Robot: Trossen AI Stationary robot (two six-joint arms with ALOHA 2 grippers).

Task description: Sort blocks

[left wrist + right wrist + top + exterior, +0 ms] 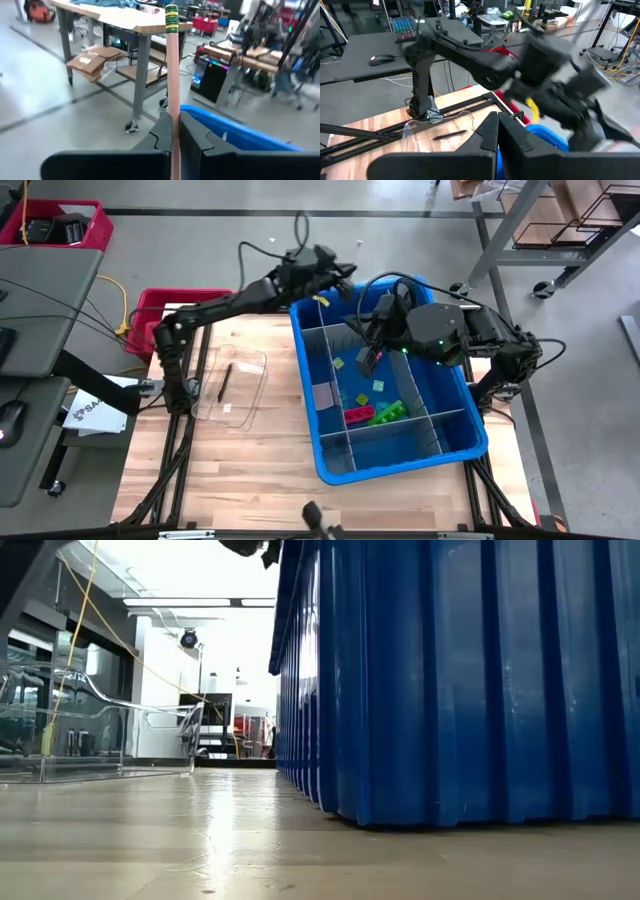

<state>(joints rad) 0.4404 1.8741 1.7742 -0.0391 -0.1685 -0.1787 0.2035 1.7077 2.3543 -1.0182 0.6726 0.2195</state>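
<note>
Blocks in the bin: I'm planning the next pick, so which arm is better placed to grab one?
Right. The right gripper hangs over the blue bin, high above the blocks. The left gripper is at the bin's far rim, clamped on a pencil.

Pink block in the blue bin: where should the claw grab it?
Pinch the pink block across its two long sides, coming straight down. It lies flat on the floor of the blue bin, with a green block at one end and grey dividers around, so sideways looks blocked. The right claw hovers nearest, over the bin.
</note>
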